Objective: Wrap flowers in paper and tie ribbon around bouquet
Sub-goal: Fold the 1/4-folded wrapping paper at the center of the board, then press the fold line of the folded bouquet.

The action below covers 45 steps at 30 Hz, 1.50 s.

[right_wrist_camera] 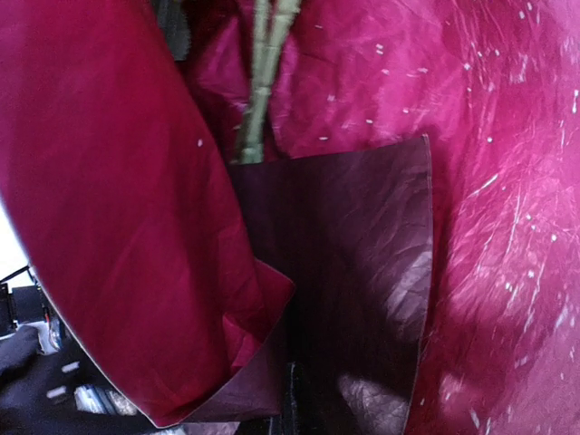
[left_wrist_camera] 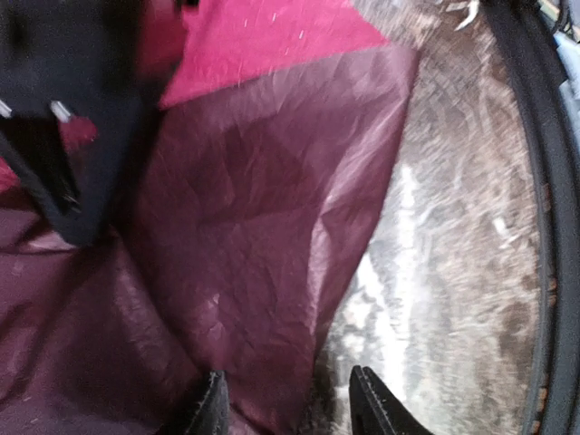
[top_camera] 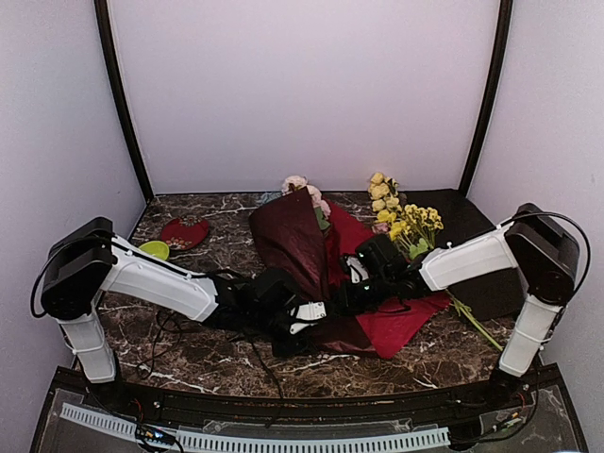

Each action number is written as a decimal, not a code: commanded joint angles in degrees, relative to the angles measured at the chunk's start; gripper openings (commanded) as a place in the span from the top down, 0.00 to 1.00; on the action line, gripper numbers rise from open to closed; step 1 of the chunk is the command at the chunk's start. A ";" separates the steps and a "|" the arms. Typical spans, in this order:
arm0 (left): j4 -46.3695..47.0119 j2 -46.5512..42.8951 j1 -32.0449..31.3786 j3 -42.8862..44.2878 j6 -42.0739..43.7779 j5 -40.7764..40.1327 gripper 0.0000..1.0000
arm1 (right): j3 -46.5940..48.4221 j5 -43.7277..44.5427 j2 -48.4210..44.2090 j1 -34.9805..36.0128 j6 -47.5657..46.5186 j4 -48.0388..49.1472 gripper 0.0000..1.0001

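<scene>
— Marbled bench [top_camera: 189, 255] is being occupied by what?
— The paper [top_camera: 293, 236] is being spread across its middle, and the flowers [top_camera: 304, 187] are being partly covered by it, with pink blossoms showing at the far end.
— And the left tool [left_wrist_camera: 292, 403]?
— Its jaws are being held apart, the paper's edge lying between them.
— The right tool [top_camera: 347, 300]?
— It is being pressed together on a fold of the paper.
</scene>
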 commanded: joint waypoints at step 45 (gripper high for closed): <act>-4.96 0.31 2.22 -2.16 -2.92 -0.65 0.67 | 1.23 4.25 -0.87 -3.54 -2.27 -1.76 1.00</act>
